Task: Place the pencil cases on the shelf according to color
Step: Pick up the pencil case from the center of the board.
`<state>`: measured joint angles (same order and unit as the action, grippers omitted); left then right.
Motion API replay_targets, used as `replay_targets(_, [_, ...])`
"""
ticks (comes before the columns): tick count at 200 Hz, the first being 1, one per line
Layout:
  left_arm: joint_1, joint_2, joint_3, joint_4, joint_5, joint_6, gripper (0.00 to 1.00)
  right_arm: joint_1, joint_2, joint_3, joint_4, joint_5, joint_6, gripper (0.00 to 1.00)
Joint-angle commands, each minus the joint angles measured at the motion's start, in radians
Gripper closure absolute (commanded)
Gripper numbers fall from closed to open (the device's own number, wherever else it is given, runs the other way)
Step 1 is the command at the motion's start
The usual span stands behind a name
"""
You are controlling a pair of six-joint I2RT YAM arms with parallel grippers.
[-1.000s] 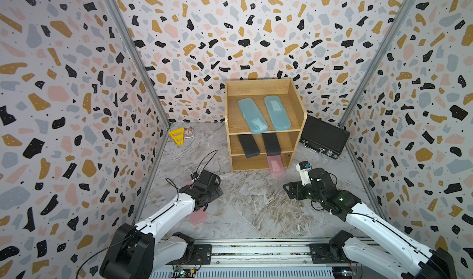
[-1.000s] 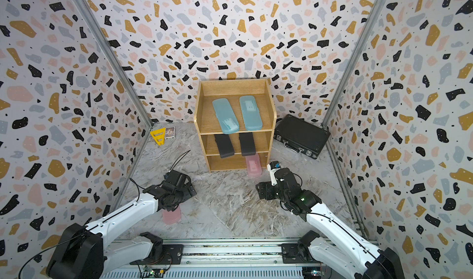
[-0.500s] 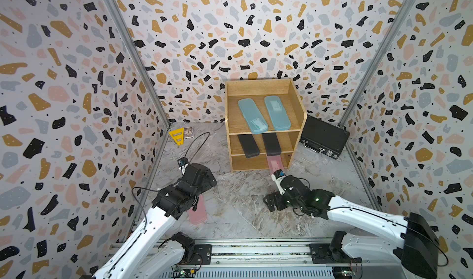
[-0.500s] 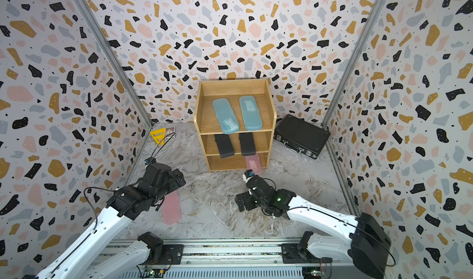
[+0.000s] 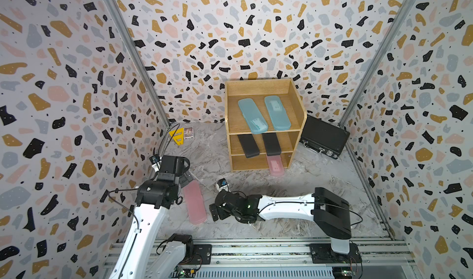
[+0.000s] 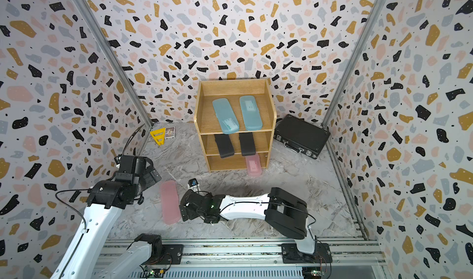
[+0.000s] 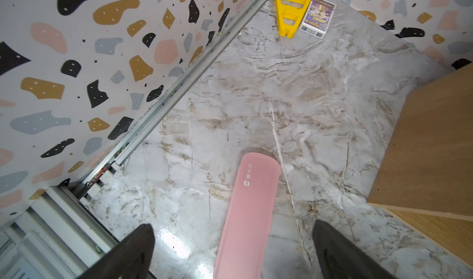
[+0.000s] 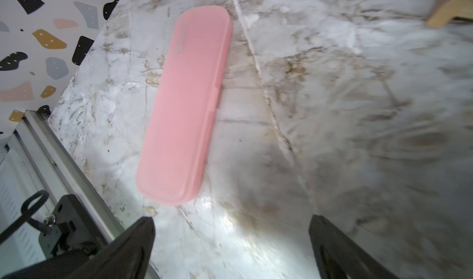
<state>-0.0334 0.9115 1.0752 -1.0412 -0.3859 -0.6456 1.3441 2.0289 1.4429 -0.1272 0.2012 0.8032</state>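
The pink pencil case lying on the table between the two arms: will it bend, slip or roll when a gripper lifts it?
Probably stiff: the pink case shows straight edges and a moulded seam, like hard plastic. Likely slippery, since its surface looks smooth. Unlikely to roll: it lies flat on its broad face.

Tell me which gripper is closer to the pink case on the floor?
Right. The left gripper hangs over the pink case, which lies well below its open jaws; the right gripper, also open, sits beside its near end, not touching.
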Motion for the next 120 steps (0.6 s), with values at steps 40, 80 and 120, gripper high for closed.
replay_targets(40, [0.151,-0.006,0.055,0.001,0.173,0.113,0.0,0.047,0.209,0.264,-0.11,-0.031,0.004,0.0])
replay_targets(80, [0.157,-0.017,0.04,0.006,0.215,0.111,0.0,0.065,0.337,0.443,-0.212,-0.002,-0.034,0.0])
replay_targets(120, [0.159,-0.028,0.023,0.003,0.227,0.118,0.0,0.066,0.404,0.532,-0.317,0.067,0.014,0.0])
